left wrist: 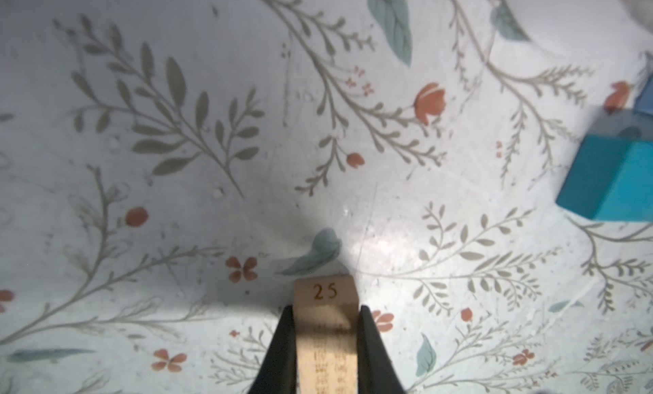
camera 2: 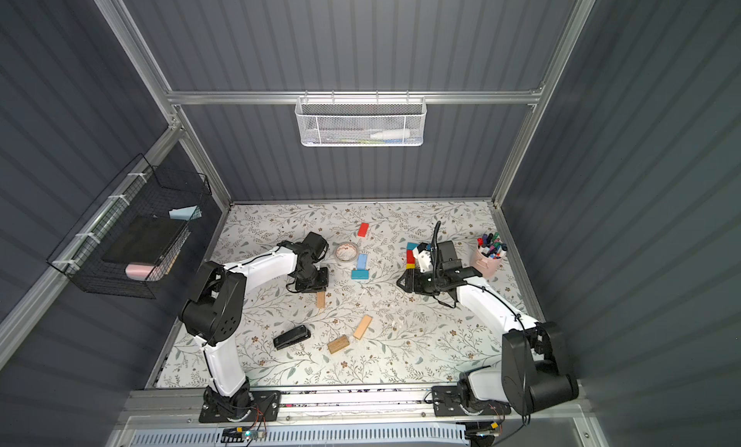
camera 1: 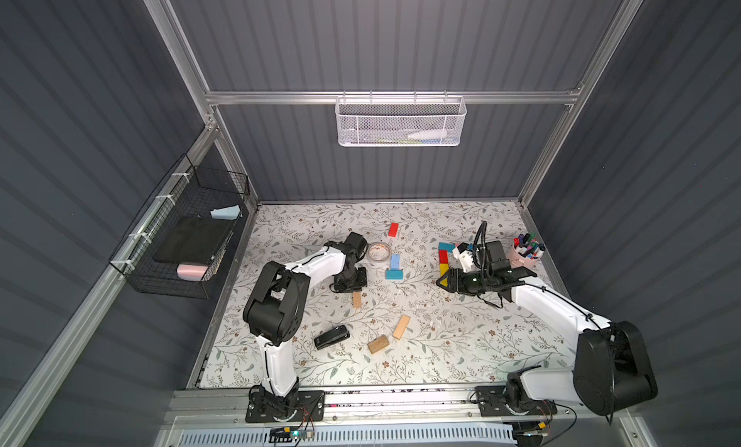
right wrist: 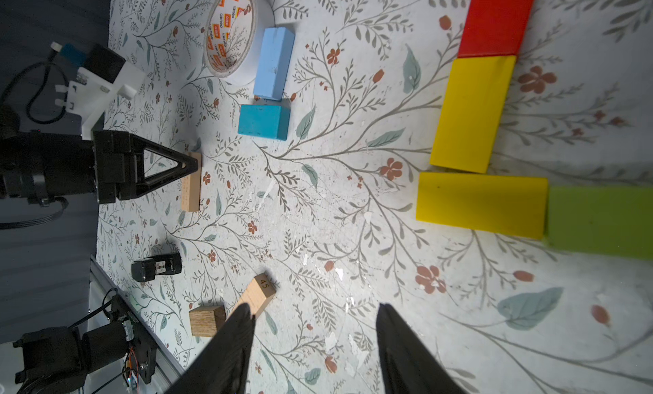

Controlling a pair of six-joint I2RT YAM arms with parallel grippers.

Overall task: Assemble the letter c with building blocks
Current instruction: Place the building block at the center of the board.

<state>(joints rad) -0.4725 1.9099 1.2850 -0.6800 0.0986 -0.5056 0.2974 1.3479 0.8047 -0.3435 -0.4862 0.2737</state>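
Observation:
My left gripper (left wrist: 325,309) is shut on a tan wooden block (left wrist: 325,290) marked 25, low over the table left of centre (camera 1: 357,300). My right gripper (right wrist: 315,309) stands open and empty over bare table, just short of a bent row of blocks: red (right wrist: 494,21), yellow (right wrist: 471,113), a second yellow (right wrist: 480,205) and lime green (right wrist: 600,222). In a top view the row (camera 1: 443,260) runs back to a teal block (camera 1: 445,247). Loose blocks lie mid-table: red (camera 1: 393,229), light blue (camera 1: 395,260), teal (camera 1: 394,274) and two tan ones (camera 1: 401,326), (camera 1: 378,344).
A tape roll (camera 1: 379,251) lies beside the light blue block. A black stapler (camera 1: 331,337) sits near the front left. A pink cup of markers (camera 1: 527,250) stands at the right edge. Wire baskets hang on the left and back walls.

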